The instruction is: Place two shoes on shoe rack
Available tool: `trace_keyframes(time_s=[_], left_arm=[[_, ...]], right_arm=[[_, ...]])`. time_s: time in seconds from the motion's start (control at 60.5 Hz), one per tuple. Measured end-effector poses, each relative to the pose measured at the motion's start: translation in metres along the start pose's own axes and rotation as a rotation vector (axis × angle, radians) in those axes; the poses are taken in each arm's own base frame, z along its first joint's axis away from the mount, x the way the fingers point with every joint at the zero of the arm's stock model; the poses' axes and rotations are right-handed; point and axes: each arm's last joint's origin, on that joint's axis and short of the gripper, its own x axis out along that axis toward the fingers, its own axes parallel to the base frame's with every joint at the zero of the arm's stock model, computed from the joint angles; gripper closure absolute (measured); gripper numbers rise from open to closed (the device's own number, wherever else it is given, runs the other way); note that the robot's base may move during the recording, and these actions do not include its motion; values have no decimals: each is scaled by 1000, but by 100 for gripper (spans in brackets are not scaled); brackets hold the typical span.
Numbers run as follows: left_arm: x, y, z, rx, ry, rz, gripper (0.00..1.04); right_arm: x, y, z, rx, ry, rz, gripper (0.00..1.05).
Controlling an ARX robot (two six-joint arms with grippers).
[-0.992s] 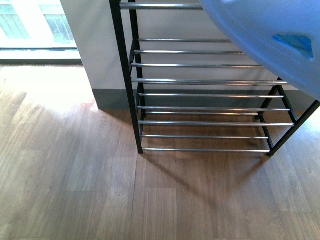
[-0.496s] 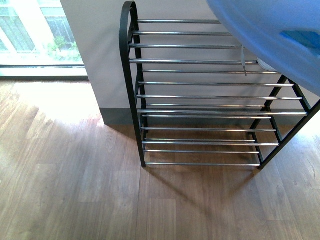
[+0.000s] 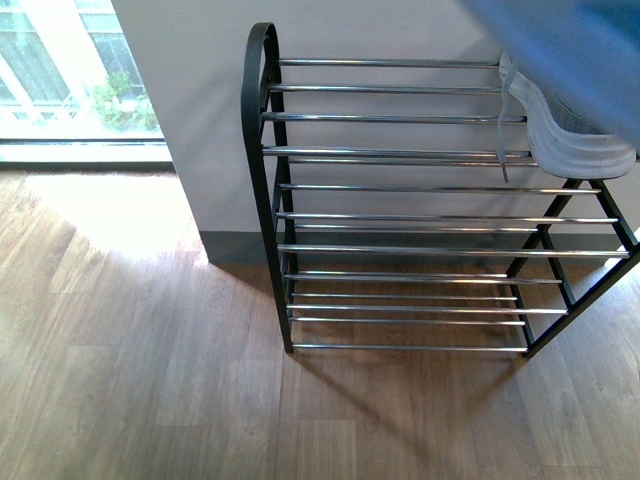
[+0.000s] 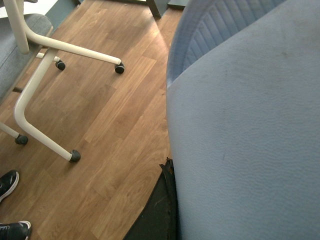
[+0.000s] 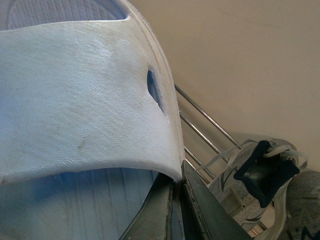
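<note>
The shoe rack (image 3: 400,215), black uprights with chrome rods, stands against the wall in the front view. A grey sneaker (image 3: 566,140) with a white sole rests on its top shelf at the right, one lace hanging down. A blurred light-blue slide (image 3: 575,45) hangs above it at the frame's top right. My left gripper (image 4: 171,169) is shut on a light-blue slide (image 4: 245,130); only one black finger (image 4: 159,210) shows. My right gripper (image 5: 177,179) is shut on the strap of another light-blue slide (image 5: 80,95), close above the rack's rods (image 5: 200,116) and the sneaker (image 5: 260,182).
Wooden floor (image 3: 150,360) lies in front of the rack. A window (image 3: 70,70) is at the far left, beside a grey wall (image 3: 200,110). White furniture legs on casters (image 4: 45,75) and a person's black shoes (image 4: 7,182) show in the left wrist view.
The rack has slid lower in the front view, so its top shelf now shows. The blue slide has shifted up and right, uncovering the grey sneaker on the top shelf.
</note>
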Motion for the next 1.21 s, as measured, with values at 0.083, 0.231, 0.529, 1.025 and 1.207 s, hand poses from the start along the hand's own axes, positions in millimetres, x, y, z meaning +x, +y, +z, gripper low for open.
trace_keyframes(time_s=[0.083,0.231,0.529,1.025,1.207], left_arm=[[0,0,0,0,0,0,103],[0,0,0,0,0,0,103],[0,0,0,0,0,0,103],[0,0,0,0,0,0,103],[0,0,0,0,0,0,103]], right_arm=[[13,0,9,97,5,-18,103],[95,-6,39,311,129,-121,103],[194,-30,8,481,496,-357,103],[258,-21,-24,517,669,-433,103],[277,-25,-41,495,712,-510,103]])
